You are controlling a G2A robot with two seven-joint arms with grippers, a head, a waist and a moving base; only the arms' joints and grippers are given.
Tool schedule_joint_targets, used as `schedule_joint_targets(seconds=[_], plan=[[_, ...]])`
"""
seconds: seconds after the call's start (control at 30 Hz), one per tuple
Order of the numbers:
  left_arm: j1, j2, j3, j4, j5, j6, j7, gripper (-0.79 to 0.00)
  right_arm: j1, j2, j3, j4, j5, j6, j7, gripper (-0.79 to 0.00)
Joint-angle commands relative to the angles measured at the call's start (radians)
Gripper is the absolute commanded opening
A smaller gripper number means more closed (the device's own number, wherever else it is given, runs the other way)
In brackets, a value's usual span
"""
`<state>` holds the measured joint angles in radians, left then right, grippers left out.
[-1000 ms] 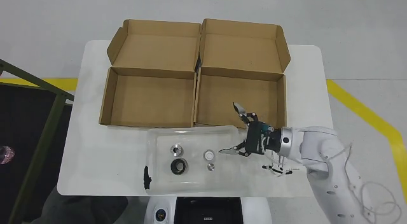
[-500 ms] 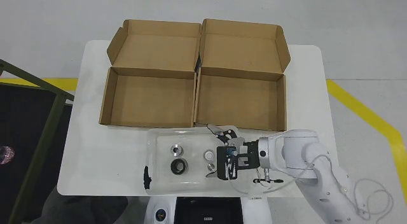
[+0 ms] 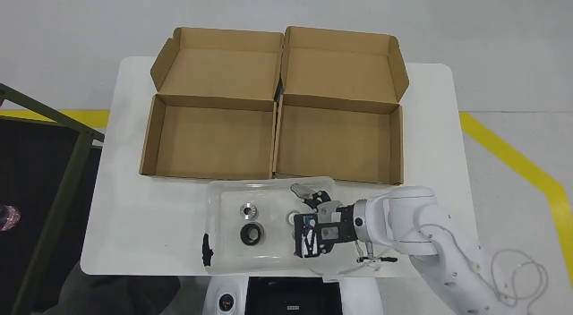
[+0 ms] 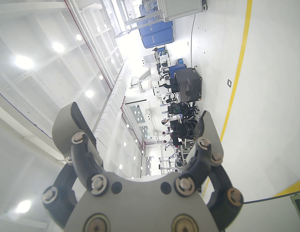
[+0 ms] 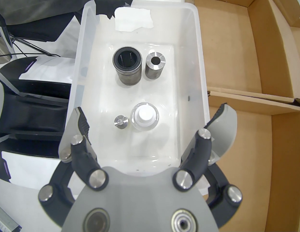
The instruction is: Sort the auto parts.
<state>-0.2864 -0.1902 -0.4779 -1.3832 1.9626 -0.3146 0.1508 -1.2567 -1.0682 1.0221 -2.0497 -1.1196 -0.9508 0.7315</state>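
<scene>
A clear plastic bin (image 3: 224, 194) (image 5: 199, 56) stands at the table's front edge. In it are a dark cylindrical bearing (image 3: 252, 235) (image 5: 127, 65), a steel bushing (image 3: 246, 209) (image 5: 155, 65), a white plastic cap (image 3: 293, 219) (image 5: 144, 117) and a small steel pin (image 5: 121, 122). My right gripper (image 3: 303, 221) (image 5: 151, 111) hangs open above the bin's right half, its fingers spread either side of the cap and pin, touching nothing. My left gripper (image 4: 139, 112) is open and empty, pointing roughly level out across the hall.
Two open cardboard boxes, left (image 3: 210, 143) (image 5: 227, 37) and right (image 3: 358, 145) (image 5: 258, 150), sit side by side just behind the bin with their lids folded back. Black tape (image 3: 205, 251) (image 5: 111, 5) marks the bin's front left corner.
The right gripper has swung left from the bin's right end to above the cap and pin. It stayed open. The parts have not moved.
</scene>
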Motion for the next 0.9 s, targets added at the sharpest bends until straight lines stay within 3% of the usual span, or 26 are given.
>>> schedule_joint_targets(seconds=[0.0, 0.2, 0.37, 0.47, 0.5, 0.63, 0.83, 0.87], plan=[[0.000, 0.000, 0.000, 0.000, 0.000, 0.000, 0.000, 0.000, 0.008, -0.001, -0.011, 0.010, 0.007, 0.017, 0.004, 0.000], [0.000, 0.000, 0.000, 0.000, 0.000, 0.000, 0.000, 0.000, 0.035, -0.004, -0.052, 0.056, 0.019, 0.055, 0.024, -0.012], [0.000, 0.000, 0.000, 0.000, 0.000, 0.000, 0.000, 0.000, 0.059, -0.007, -0.085, 0.088, 0.021, 0.078, 0.039, -0.105], [0.000, 0.000, 0.000, 0.000, 0.000, 0.000, 0.000, 0.000, 0.071, -0.009, -0.100, 0.104, 0.022, 0.091, 0.039, -0.191], [0.000, 0.000, 0.000, 0.000, 0.000, 0.000, 0.000, 0.000, 0.074, -0.010, -0.104, 0.110, 0.023, 0.097, 0.038, -0.265], [0.000, 0.000, 0.000, 0.000, 0.000, 0.000, 0.000, 0.000, 0.087, -0.012, -0.121, 0.134, 0.025, 0.113, 0.038, -0.409], [0.000, 0.000, 0.000, 0.000, 0.000, 0.000, 0.000, 0.000, 0.095, -0.010, -0.130, 0.151, 0.031, 0.120, 0.039, -0.563], [0.000, 0.000, 0.000, 0.000, 0.000, 0.000, 0.000, 0.000, 0.094, -0.009, -0.130, 0.150, 0.034, 0.121, 0.038, -0.656]])
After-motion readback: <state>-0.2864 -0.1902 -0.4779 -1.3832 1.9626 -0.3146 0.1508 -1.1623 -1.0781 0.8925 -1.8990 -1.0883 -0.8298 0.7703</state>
